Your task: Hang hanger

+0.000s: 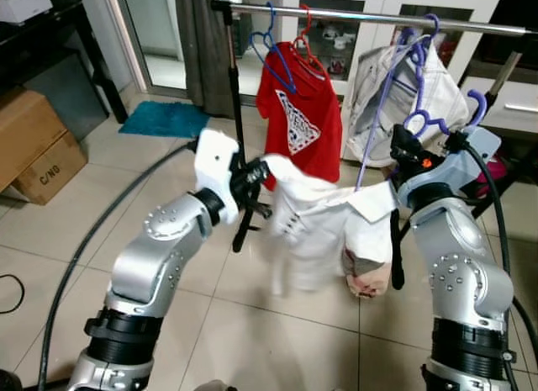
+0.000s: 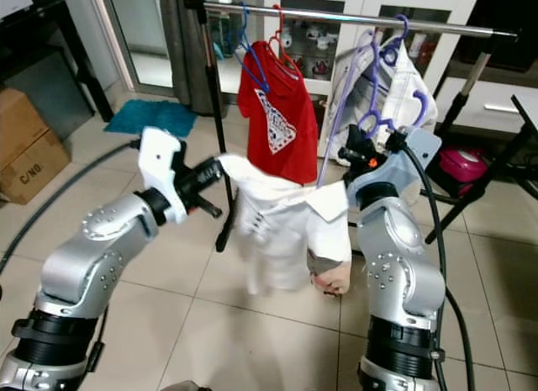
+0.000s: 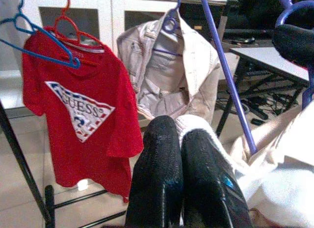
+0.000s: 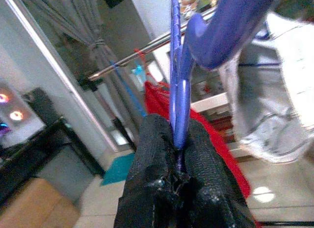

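My right gripper (image 4: pixel 179 154) is closed on the purple hanger (image 1: pixel 427 122), in the right middle of the frame. The white shirt (image 1: pixel 324 227) hangs from it in the centre. My left gripper (image 1: pixel 252 182) pinches the shirt's shoulder, left of centre. The rail (image 1: pixel 370 18) runs across the top, carrying a red shirt (image 1: pixel 301 122) and a pale jacket (image 1: pixel 382 92). I judge this as a step before carrying, with the shirt only partly on the hanger: later I must lift the hook over the rail, in a free place, then release.

Lighting: bright, even daylight; glare on glass door (image 1: pixel 164 29). Floor tiles (image 1: pixel 252 324) reflective. Wrist views soft; near black fingers (image 4: pixel 162 189) blurred.
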Controlling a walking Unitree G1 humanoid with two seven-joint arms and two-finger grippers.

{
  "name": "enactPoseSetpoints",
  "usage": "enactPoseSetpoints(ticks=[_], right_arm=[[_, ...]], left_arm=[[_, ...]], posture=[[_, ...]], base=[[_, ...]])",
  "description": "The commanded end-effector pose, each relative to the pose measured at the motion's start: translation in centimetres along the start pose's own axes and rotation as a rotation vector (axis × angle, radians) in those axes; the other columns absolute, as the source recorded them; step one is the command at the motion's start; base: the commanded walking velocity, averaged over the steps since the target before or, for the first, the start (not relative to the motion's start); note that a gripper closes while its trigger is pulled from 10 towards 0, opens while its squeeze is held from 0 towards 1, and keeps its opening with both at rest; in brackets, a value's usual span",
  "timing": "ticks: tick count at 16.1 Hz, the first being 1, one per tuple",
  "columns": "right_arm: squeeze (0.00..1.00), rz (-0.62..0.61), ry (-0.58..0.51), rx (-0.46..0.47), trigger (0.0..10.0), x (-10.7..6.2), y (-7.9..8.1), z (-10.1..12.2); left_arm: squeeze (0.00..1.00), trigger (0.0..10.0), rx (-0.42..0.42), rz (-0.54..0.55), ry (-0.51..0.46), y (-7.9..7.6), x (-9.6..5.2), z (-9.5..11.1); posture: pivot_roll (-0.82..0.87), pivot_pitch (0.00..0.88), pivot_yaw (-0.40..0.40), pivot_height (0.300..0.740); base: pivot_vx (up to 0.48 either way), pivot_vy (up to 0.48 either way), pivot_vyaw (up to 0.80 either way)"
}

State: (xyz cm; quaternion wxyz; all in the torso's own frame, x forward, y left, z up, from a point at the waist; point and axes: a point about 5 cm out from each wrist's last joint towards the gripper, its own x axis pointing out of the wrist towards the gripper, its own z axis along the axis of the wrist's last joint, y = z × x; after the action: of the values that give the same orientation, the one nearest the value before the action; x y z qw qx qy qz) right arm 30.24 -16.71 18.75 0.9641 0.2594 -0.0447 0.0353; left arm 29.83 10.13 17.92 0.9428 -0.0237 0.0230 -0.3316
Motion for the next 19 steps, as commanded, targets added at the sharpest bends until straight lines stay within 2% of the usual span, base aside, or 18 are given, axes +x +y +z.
enactPoseSetpoints(ticks=[1, 2, 3, 4, 5, 6, 7, 8, 10, 11, 12, 13, 15, 17, 18, 19], right_arm=[[0.0, 0.027, -0.061, 0.027, 0.0, 0.1, 0.6, 1.2], [0.0, 0.047, -0.121, 0.077, 0.0, 0.1, 0.8, 2.1], [0.0, 0.142, -0.089, -0.269, 0.0, 0.3, 1.6, 1.7], [0.0, 0.193, -0.071, -0.407, 0.0, 0.3, 2.0, 1.2], [0.0, 0.255, -0.044, -0.462, 0.0, 0.1, 2.5, 0.4], [0.0, 0.325, -0.021, -0.538, 0.0, -0.1, 3.0, -0.6], [0.0, 0.383, -0.011, -0.611, 0.0, -0.4, 3.5, -1.3], [0.0, 0.44, -0.006, -0.646, 0.0, -0.7, 3.9, -2.1], [0.0, 0.447, -0.038, -0.562, 0.0, -0.5, 4.6, -1.9], [0.0, 0.384, -0.102, -0.405, 0.0, 0.1, 4.8, -0.7], [0.0, 0.277, -0.19, -0.204, 0.0, 0.8, 4.3, 1.0], [0.0, 0.19, -0.255, -0.063, 0.0, 1.4, 3.4, 2.4], [0.0, 0.122, -0.323, 0.1, 0.0, 2.0, 2.1, 3.8], [0.0, 0.11, -0.316, 0.199, 0.0, 2.2, 1.6, 3.9], [0.0, 0.123, -0.276, 0.167, 0.0, 2.3, 1.6, 3.5], [0.0, 0.147, -0.215, 0.065, 0.0, 2.3, 1.8, 2.7]], left_arm=[[0.0, 0.0, 0.008, 0.0, -0.025, -0.2, -0.1, 0.7], [0.0, 0.0, -0.052, 0.019, -0.049, -0.3, -0.4, 0.9], [0.0, 0.0, -0.182, 0.005, -0.177, -0.6, -0.6, 2.8], [0.0, 0.0, -0.241, -0.009, -0.251, -0.7, -0.7, 4.0], [0.0, 0.0, -0.321, -0.031, -0.376, -0.5, -0.9, 6.4], [0.0, 0.0, -0.367, -0.086, -0.51, -0.4, -1.4, 9.4], [0.0, 0.0, -0.393, -0.105, -0.579, 0.0, -1.7, 11.0], [0.0, 0.0, -0.422, -0.106, -0.624, 0.6, -2.1, 12.3], [0.0, 0.0, -0.372, -0.078, -0.527, 1.1, -1.9, 11.2], [0.0, 0.0, -0.315, -0.053, -0.382, 0.9, -1.4, 8.9], [0.0, 0.0, -0.278, -0.061, -0.233, 0.2, -1.1, 6.7], [0.0, 0.0, -0.259, -0.08, -0.117, -0.6, -1.0, 4.8], [0.0, 0.0, -0.206, -0.099, 0.07, -1.4, -1.2, 1.5], [0.0, 0.0, -0.181, -0.09, 0.109, -1.5, -1.3, 0.5], [0.0, 0.0, -0.172, -0.079, 0.075, -1.4, -1.3, 0.9], [0.0, 0.0, -0.177, -0.071, 0.002, -1.1, -1.2, 2.1]], posture=[[-0.11, 0.0, 0.027, 0.74], [-0.1, 0.0, 0.021, 0.74], [-0.1, 0.0, 0.022, 0.74], [-0.1, 0.0, 0.025, 0.74], [-0.1, 0.0, 0.026, 0.74], [-0.09, 0.0, 0.028, 0.74], [-0.09, 0.0, 0.028, 0.74], [-0.09, 0.0, 0.033, 0.74], [-0.09, 0.0, 0.042, 0.74], [-0.09, 0.0, 0.044, 0.74], [-0.09, 0.0, 0.048, 0.74], [-0.09, 0.0, 0.048, 0.74], [-0.09, 0.0, 0.048, 0.74], [-0.08, 0.0, 0.049, 0.74], [-0.09, 0.0, 0.049, 0.74], [-0.09, 0.0, 0.049, 0.74]], base=[[0.0, 0.0, 0.0], [0.0, 0.0, 0.0], [0.0, 0.0, 0.0], [0.0, 0.0, 0.0], [0.0, 0.0, 0.0], [0.0, 0.0, 0.0], [0.0, 0.0, 0.0], [0.0, 0.0, 0.0], [0.0, 0.0, 0.0], [0.0, 0.0, 0.0], [0.0, 0.0, 0.0], [0.0, 0.0, 0.0], [0.0, 0.0, 0.0], [0.0, 0.0, 0.0], [0.0, 0.0, 0.0], [0.0, 0.0, 0.0]])
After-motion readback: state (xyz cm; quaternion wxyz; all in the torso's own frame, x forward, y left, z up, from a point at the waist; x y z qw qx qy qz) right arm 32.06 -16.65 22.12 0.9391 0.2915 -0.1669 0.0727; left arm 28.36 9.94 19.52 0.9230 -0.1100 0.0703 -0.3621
